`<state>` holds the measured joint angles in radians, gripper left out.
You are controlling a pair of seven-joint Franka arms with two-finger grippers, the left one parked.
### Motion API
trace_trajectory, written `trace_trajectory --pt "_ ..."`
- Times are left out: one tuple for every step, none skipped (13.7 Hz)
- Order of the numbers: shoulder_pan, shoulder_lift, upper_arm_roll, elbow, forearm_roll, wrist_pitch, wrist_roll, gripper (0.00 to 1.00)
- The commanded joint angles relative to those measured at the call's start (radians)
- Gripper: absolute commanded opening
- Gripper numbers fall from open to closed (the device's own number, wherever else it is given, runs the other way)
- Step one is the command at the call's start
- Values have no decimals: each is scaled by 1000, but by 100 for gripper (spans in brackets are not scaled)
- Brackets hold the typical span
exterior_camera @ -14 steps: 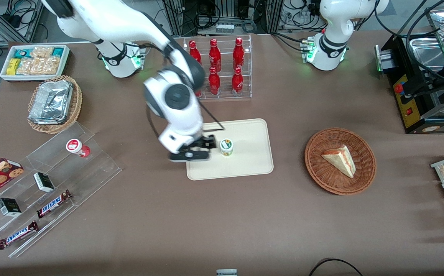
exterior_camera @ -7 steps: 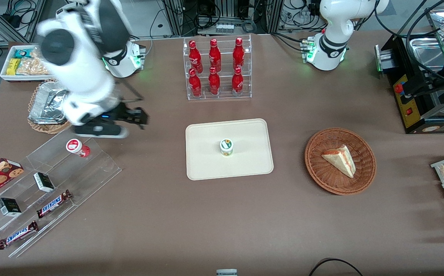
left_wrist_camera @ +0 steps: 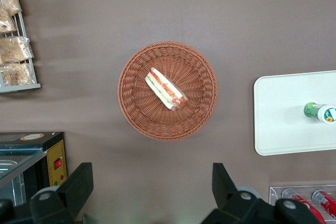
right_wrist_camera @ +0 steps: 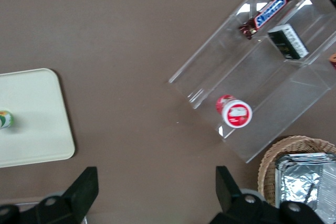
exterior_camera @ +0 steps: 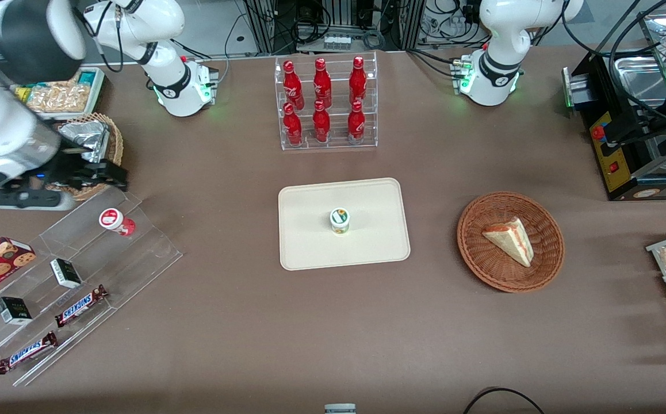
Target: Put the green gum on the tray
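The green gum (exterior_camera: 339, 221) stands upright near the middle of the cream tray (exterior_camera: 367, 247), white lid up. It also shows in the left wrist view (left_wrist_camera: 319, 112) on the tray (left_wrist_camera: 281, 114), and in the right wrist view (right_wrist_camera: 5, 119) on the tray (right_wrist_camera: 37, 124). My gripper (exterior_camera: 100, 175) is open and empty, high above the table toward the working arm's end, over the foil-filled basket and the clear stepped rack, far from the tray. In the right wrist view my gripper (right_wrist_camera: 156, 187) has its fingers wide apart over bare table.
A red-bodied tub is on the clear stepped rack (exterior_camera: 137, 253) with Snickers bars (exterior_camera: 80, 305). A foil-filled wicker basket (exterior_camera: 113, 150), a red-bottle rack (exterior_camera: 324, 103) and a wicker basket with a sandwich (exterior_camera: 508, 241) stand around the tray.
My gripper has drawn away from the green gum on the tray, rising and swinging toward the working arm's end of the table. The gum stays standing on the tray.
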<state>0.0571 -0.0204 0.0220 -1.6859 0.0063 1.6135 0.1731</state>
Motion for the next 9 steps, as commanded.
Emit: trace_trajectory --pt "-20 7 -34 25 12 -29 -55 99" --pt "-16 13 -55 35 17 -29 -67 99" --pt "-17 25 -74 57 21 -32 -70 99" --pt "-17 34 -80 66 23 -38 -82 99" --pt "-17 40 -80 69 21 -38 -89 99" --pt "-19 40 -82 69 23 -38 -90 99" --pt "-19 46 -82 71 21 -38 -92 99" --pt "-19 53 -86 77 21 -38 -92 99" --pt "-19 56 -97 80 24 -37 -92 99"
